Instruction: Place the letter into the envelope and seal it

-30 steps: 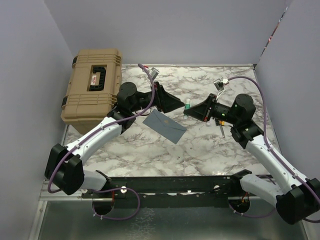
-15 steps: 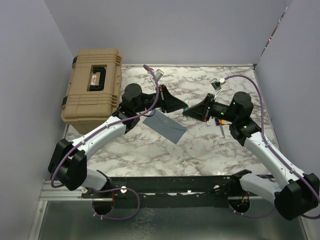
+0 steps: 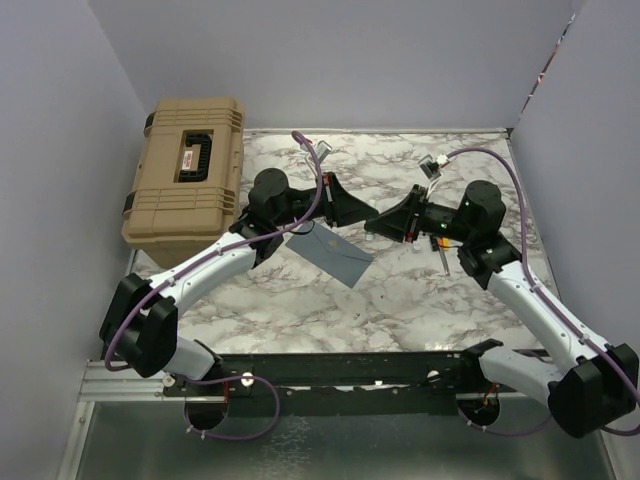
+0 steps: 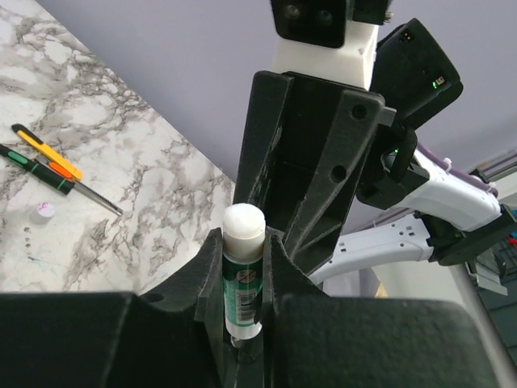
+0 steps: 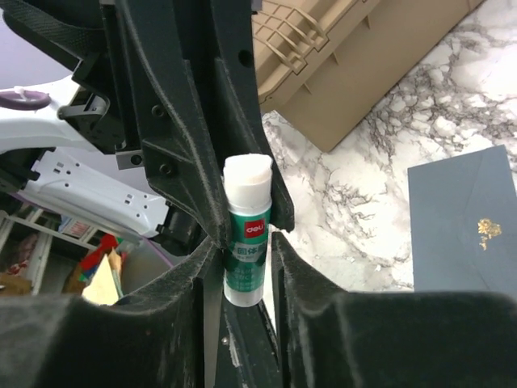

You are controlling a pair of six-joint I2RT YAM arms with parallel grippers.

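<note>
Left gripper (image 4: 244, 250) clamps one glue stick, and right gripper (image 5: 245, 246) is opening around it. The envelope (image 3: 331, 250) lies flat on the worktop (image 3: 400, 290) near its middle.

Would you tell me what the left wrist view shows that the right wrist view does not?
Only the left wrist view shows two slim tools and a small white cap. Only the right wrist view shows the envelope and the tan case. Both show the marble tabletop and the glue stick, held by the left gripper.
</note>
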